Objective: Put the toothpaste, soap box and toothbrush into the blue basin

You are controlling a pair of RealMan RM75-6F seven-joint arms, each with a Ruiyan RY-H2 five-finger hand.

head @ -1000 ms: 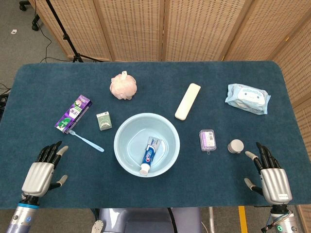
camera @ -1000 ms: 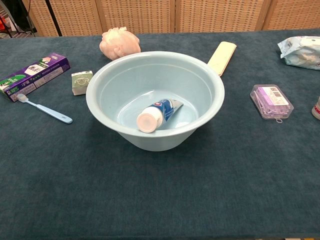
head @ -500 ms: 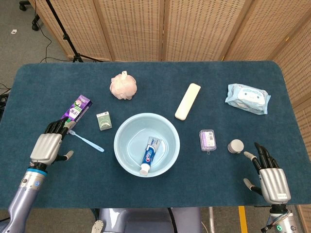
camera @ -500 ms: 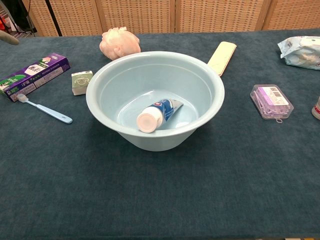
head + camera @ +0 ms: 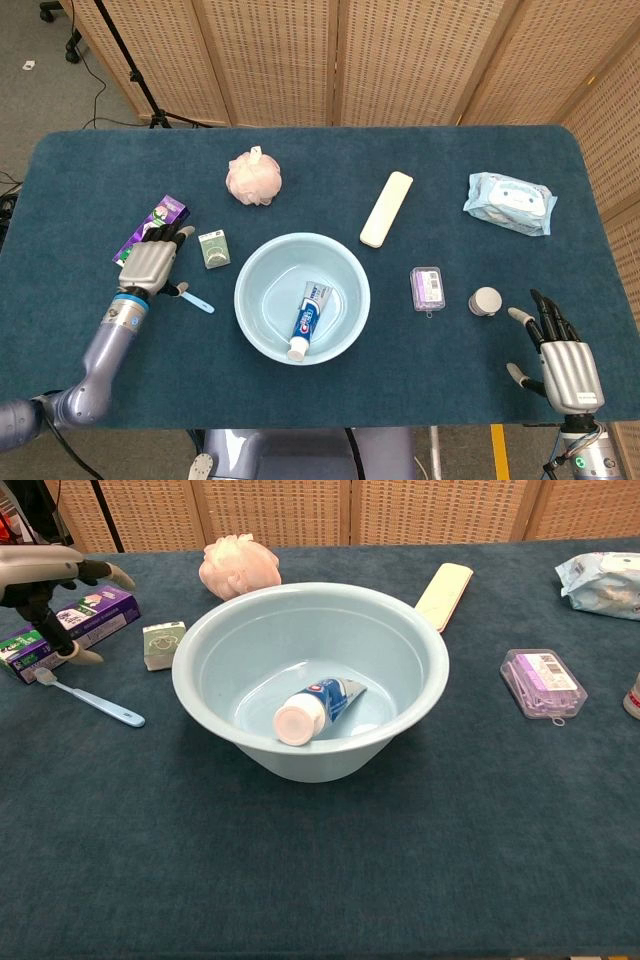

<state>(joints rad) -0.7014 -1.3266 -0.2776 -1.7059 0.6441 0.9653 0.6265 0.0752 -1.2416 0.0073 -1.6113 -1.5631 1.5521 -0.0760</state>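
The light blue basin (image 5: 262, 272) (image 5: 400, 650) stands mid-table with the toothpaste tube (image 5: 308, 318) (image 5: 316, 704) lying inside it. Left of it sits the small green-and-white soap box (image 5: 213, 249) (image 5: 162, 644). The blue toothbrush (image 5: 199, 302) (image 5: 95, 703) lies on the cloth by a purple carton (image 5: 168, 210) (image 5: 84, 614). My left hand (image 5: 151, 264) (image 5: 48, 568) hovers over the toothbrush head and the carton, fingers apart, holding nothing. My right hand (image 5: 563, 362) hovers open near the front right edge, seen only in the head view.
A pink bath puff (image 5: 253, 178) (image 5: 240, 565) and a long cream case (image 5: 386, 208) (image 5: 445, 595) lie behind the basin. A wipes pack (image 5: 509, 201) (image 5: 603, 582), a purple floss box (image 5: 427, 288) (image 5: 543, 683) and a small white jar (image 5: 485, 300) sit to the right.
My left hand has travelled from the front left edge forward and to the right, arriving above the toothbrush head. The right hand has barely shifted. No object has moved.
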